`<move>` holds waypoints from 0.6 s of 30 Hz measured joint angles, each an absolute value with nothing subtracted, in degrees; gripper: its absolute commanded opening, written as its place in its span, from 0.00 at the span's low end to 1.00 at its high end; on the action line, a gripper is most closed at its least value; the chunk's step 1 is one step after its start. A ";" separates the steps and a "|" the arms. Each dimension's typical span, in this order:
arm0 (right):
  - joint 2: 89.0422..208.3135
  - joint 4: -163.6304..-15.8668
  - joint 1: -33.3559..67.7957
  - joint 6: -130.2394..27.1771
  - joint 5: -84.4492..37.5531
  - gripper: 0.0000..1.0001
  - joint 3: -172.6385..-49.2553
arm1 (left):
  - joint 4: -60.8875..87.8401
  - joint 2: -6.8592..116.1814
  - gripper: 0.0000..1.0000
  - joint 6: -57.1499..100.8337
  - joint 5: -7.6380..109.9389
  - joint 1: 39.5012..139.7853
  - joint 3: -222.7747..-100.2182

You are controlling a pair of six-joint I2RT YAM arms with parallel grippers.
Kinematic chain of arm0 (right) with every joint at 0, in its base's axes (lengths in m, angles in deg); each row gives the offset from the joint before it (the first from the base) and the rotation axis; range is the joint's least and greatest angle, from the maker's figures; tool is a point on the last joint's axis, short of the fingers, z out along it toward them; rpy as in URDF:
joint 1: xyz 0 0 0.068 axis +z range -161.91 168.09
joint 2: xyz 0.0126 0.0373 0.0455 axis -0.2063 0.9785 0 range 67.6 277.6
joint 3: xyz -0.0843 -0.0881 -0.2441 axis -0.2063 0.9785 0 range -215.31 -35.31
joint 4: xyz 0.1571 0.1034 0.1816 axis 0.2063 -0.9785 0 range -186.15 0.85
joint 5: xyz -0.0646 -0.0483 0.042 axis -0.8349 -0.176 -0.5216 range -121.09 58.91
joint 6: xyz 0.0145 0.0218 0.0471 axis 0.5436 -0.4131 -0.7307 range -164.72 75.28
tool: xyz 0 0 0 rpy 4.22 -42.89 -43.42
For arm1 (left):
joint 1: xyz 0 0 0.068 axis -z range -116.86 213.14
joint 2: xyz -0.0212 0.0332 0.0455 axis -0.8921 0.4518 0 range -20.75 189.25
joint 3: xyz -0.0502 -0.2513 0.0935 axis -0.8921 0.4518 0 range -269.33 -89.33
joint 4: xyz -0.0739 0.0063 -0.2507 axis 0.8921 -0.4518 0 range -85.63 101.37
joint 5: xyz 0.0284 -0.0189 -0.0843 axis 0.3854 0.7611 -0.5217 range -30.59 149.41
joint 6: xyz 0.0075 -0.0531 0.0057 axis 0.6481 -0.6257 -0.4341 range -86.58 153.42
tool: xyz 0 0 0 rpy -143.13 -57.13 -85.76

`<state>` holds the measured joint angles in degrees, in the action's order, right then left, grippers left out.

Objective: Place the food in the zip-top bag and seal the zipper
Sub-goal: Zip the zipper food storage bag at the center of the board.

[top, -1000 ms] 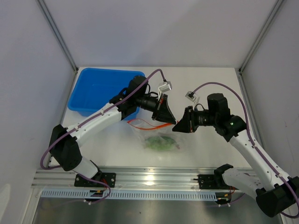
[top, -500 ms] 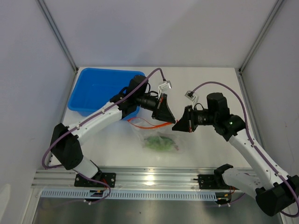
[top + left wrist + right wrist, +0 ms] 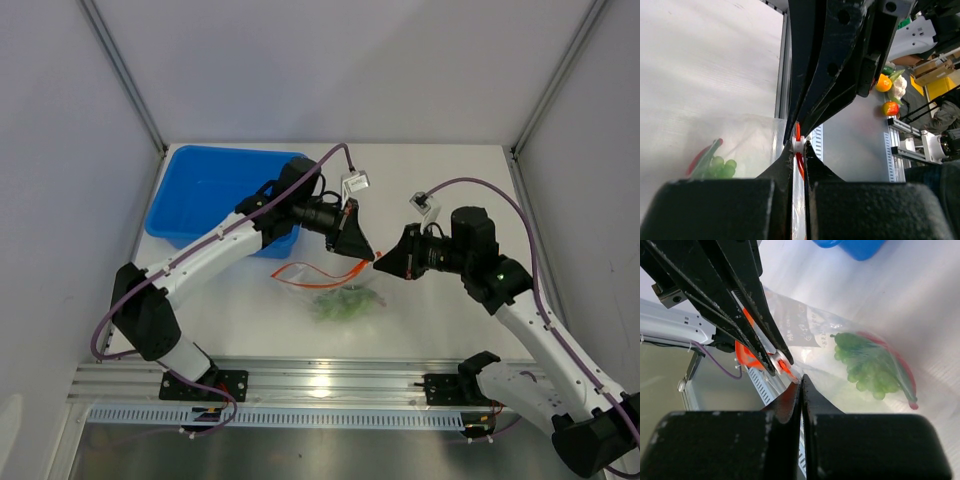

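Apparently left tool [image 3: 366,258], right tool [image 3: 382,267] tip-to-tip.

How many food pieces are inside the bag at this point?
3, all together in the bag: grapes, a slim red piece along them, a darker green piece beside them. More may hide underneath.

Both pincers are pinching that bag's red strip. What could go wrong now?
The thin zipper could slip out of the left pincer or right pincer, dropping the bag. The strip looks open further along, so the grapes might spill if it tilts.
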<state>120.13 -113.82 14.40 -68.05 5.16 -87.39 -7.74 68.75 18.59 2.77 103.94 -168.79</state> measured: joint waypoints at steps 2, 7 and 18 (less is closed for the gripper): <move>120.11 -113.60 14.40 -68.40 4.50 0.00 -87.17 | -8.24 68.60 0.01 19.14 3.03 103.87 -168.44; 119.76 -113.38 13.83 -68.49 5.03 0.00 -86.69 | -9.38 67.22 0.00 20.12 3.29 103.52 -165.90; 124.41 -115.11 11.95 -61.43 18.91 0.32 -88.65 | -13.18 66.26 0.00 20.49 1.17 103.22 -166.25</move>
